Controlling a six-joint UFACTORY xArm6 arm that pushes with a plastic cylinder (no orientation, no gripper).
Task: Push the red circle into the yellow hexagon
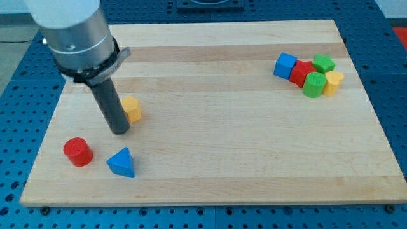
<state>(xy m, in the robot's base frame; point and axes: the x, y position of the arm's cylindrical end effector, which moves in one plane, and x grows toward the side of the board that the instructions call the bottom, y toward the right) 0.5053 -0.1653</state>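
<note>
The red circle [78,151] lies near the board's lower left. The yellow hexagon [132,109] lies up and to the right of it, partly hidden by my rod. My tip [120,130] rests on the board just below and left of the yellow hexagon, close to it or touching it, and up and right of the red circle, apart from it. A blue triangle [121,163] lies to the right of the red circle, below my tip.
A cluster sits at the view's upper right: a blue cube [285,65], a red block [301,72], a green star-like block [324,63], a green cylinder [313,84] and a yellow heart-like block [334,82]. The wooden board [216,159] ends near all sides of the view.
</note>
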